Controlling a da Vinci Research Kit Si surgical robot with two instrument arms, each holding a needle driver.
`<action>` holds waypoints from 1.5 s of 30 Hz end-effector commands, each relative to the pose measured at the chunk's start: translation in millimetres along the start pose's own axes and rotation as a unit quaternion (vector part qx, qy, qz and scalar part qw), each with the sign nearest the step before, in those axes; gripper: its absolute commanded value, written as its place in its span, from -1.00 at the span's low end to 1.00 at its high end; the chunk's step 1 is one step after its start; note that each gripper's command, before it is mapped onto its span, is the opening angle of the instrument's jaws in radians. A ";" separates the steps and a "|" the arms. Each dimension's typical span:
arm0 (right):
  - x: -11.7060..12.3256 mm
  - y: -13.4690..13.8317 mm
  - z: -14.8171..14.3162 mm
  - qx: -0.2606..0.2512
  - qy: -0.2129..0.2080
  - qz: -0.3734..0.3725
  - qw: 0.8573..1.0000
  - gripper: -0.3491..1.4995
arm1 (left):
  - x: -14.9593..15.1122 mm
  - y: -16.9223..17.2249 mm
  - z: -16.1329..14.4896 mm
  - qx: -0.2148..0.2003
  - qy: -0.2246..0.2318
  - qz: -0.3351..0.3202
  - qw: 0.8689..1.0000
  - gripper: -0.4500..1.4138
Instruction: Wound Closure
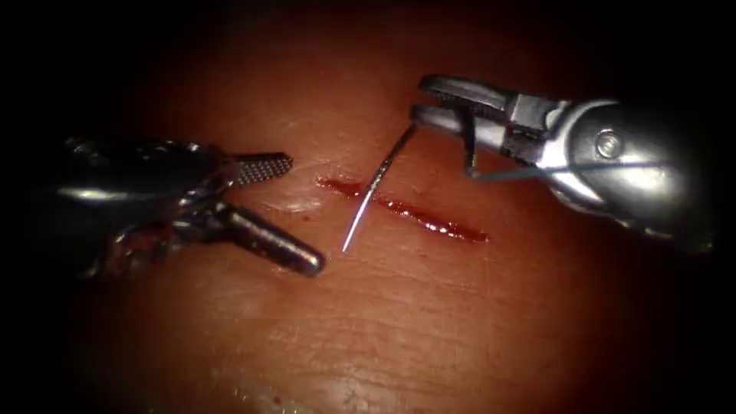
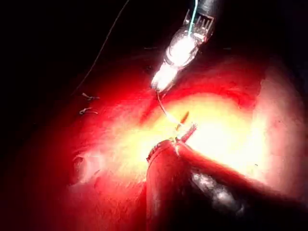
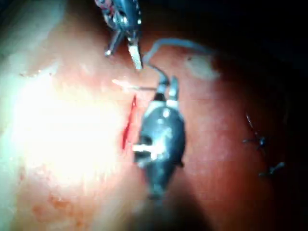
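The slim curved needle (image 1: 373,190) slants across the red cut (image 1: 406,211) above the tissue (image 1: 429,322), its blunt end gripped by the right tool (image 1: 429,103), while the left tool (image 1: 299,215), spread open, holds nothing left of the cut.

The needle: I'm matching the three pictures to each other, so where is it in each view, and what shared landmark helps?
Endoscope view: the needle slants across the cut, its upper end in the right gripper, its tip free near the open left gripper.
Left wrist view: a thin curve below the right gripper.
Right wrist view: a pale sliver by the right gripper.
Shared landmark: the cut.
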 end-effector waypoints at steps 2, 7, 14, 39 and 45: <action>-0.7 1.3 1.3 0.008 -0.016 -0.030 0.999 -1.00 | -0.5 -1.2 0.8 0.011 -0.006 0.018 1.000 0.73; -1.1 1.9 2.3 0.022 -0.050 -0.083 0.995 -1.00 | -2.1 -2.7 1.6 0.019 -0.006 0.063 0.998 0.41; -1.1 2.0 3.6 0.028 -0.067 -0.126 0.989 -1.00 | -3.9 -3.2 4.3 0.010 -0.013 0.094 0.995 0.05; -4.4 1.4 6.0 0.025 -0.082 -0.222 0.971 -1.00 | -5.0 -2.4 7.0 -0.008 -0.025 0.100 0.995 -0.33; -4.5 1.5 5.9 0.022 -0.088 -0.230 0.969 -1.00 | -5.0 -2.4 6.9 -0.009 -0.025 0.100 0.995 -0.37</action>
